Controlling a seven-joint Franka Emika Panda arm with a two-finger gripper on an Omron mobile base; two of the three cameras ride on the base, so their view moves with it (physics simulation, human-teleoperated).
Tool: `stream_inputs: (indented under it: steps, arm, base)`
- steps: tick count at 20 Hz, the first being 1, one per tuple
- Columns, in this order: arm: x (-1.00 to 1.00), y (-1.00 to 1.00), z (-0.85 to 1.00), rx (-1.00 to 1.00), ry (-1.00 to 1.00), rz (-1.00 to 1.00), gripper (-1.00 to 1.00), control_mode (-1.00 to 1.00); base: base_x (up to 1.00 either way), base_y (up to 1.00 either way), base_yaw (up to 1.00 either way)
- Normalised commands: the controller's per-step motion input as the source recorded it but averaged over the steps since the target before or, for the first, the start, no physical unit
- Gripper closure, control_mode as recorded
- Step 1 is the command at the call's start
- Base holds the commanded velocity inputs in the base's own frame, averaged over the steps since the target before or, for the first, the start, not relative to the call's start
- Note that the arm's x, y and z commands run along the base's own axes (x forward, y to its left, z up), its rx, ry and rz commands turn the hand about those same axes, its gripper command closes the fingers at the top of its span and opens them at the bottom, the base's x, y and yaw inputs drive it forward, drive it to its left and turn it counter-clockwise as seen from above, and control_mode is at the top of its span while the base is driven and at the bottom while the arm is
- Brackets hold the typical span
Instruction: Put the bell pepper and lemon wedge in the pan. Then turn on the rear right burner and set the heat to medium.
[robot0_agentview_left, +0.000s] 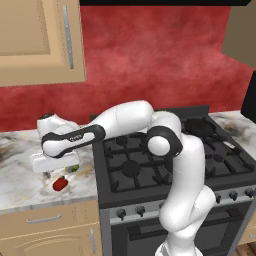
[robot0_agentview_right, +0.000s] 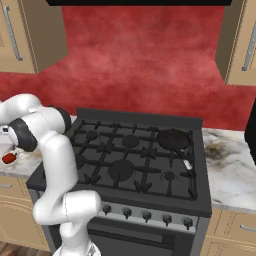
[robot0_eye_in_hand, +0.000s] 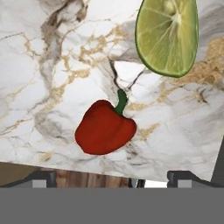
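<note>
In the hand view the pepper (robot0_eye_in_hand: 105, 127) lies on its side at centre-left, glossy red and lobed, its long axis slanting from lower left to upper right, with the short dark green stem pointing up and slightly right. Above it, in the upper right of that frame, the lemon wedge (robot0_eye_in_hand: 166, 36) lies flat — a yellow-green half-round with pale segment lines fanning from a whitish core near the top edge, its curved rind bulging downward. The two are near each other but apart. Both rest on the counter (robot0_eye_in_hand: 48, 87), white marble veined with grey and tan streaks; a strip of brown wood shows below its edge at the bottom of the frame.

The gripper (robot0_eye_in_hand: 111, 177) hangs above the pepper with its jaws spread wide and nothing between them — the two dark fingertips (robot0_eye_in_hand: 41, 177) sit at the bottom left and bottom right.

In the left base view the pepper (robot0_agentview_left: 60, 184) is a small red spot at lower left on the counter, under the white hand, with a bit of the green wedge (robot0_agentview_left: 72, 168) just above it. The pan (robot0_agentview_left: 200, 127) — round, shallow, black — sits on the stove's (robot0_agentview_left: 130, 167) rear right grate at the right of the frame, its thin grey handle running toward the lower right. The stove is dark, with cast-looking grates and a row of knobs along its front.
</note>
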Motion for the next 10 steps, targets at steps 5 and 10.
stream_inputs:
  steps: [5, 10]
  arm:
    - [0.02, -0.04, 0.0, 0.0, 0.0, -0.03, -1.0, -1.0]
    - [0.09, 0.0, -0.03, 0.0, -0.01, -0.06, -1.0, -1.0]
  base:
    - [0.0, 0.0, 0.0]
    - [0.0, 0.0, 0.0]
